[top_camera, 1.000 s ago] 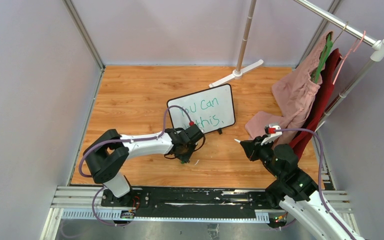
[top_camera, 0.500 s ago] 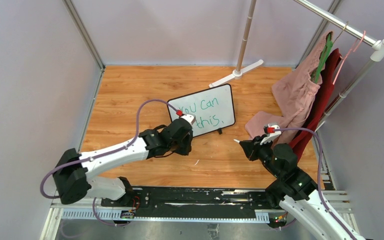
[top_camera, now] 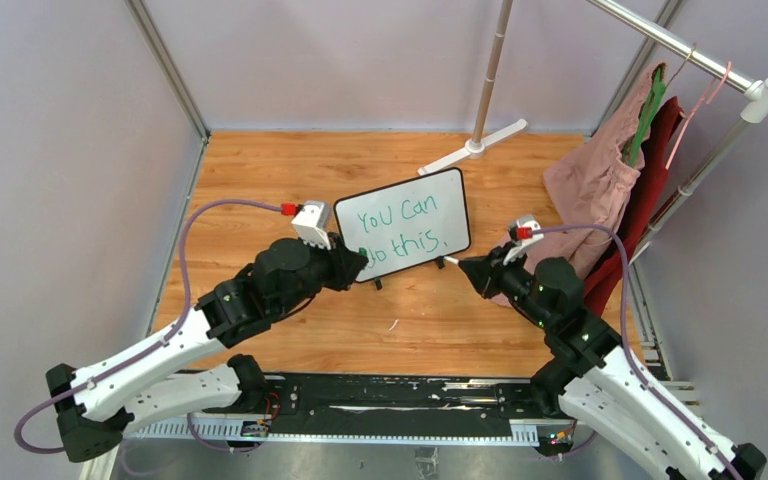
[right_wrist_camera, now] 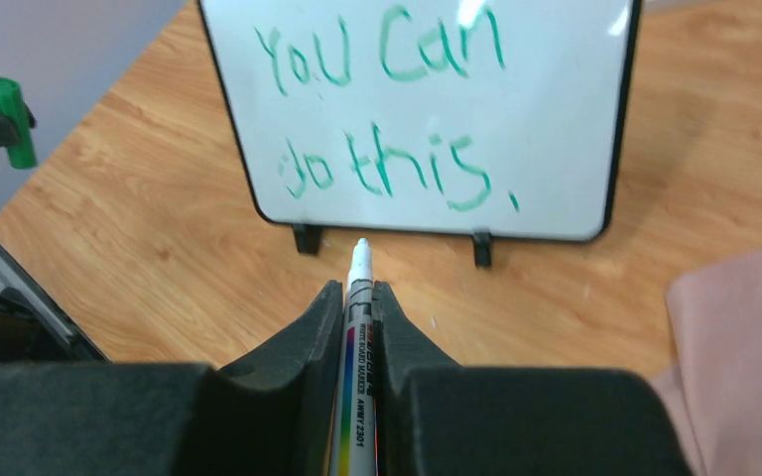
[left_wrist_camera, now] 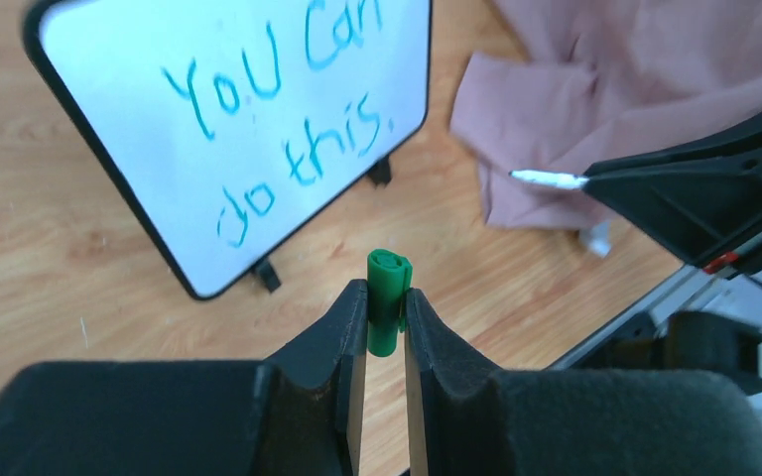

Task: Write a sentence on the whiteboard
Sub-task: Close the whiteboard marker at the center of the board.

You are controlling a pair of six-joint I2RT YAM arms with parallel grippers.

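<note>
The whiteboard (top_camera: 438,192) stands tilted on its small black feet at mid-table, also in the left wrist view (left_wrist_camera: 99,69) and the right wrist view (right_wrist_camera: 566,109). The sentence (top_camera: 400,228) in green reads "You can do this." in two lines (right_wrist_camera: 387,109). My left gripper (top_camera: 358,258) hovers at the board's lower left corner, shut on a green marker cap (left_wrist_camera: 388,297). My right gripper (top_camera: 465,268) is just right of the board's lower right corner, shut on a white uncapped marker (right_wrist_camera: 360,297) whose tip points at the board's lower edge.
A pink cloth (top_camera: 588,185) and a red garment (top_camera: 650,190) hang from a rack (top_camera: 680,45) at the right, and the pink cloth spills onto the table beside my right gripper. A white stand base (top_camera: 475,147) sits behind the board. Grey walls enclose the table.
My left arm has swung out and lifted from low in front of the board to its lower left corner, uncovering the writing. My right gripper moved up and left toward the board.
</note>
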